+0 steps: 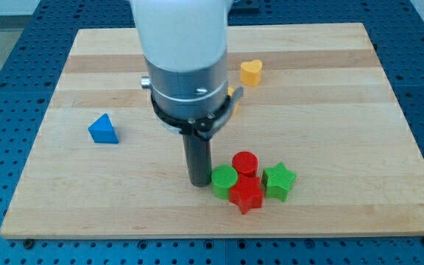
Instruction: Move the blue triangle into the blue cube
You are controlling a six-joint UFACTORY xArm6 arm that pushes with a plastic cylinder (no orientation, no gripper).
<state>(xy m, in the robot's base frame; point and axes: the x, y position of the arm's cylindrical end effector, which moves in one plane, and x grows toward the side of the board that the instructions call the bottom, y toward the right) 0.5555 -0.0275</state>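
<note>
The blue triangle (103,129) lies on the wooden board (330,88) at the view's left. No blue cube shows; the arm's body may hide it. My tip (198,182) rests on the board at lower centre, well right of the blue triangle and just left of the green cylinder (224,179), touching or nearly touching it.
A cluster sits right of my tip: a red cylinder (245,163), a red star (246,195) and a green star (279,181). A yellow heart (251,71) lies at upper centre-right. A yellow block (232,96) peeks out behind the arm, shape unclear.
</note>
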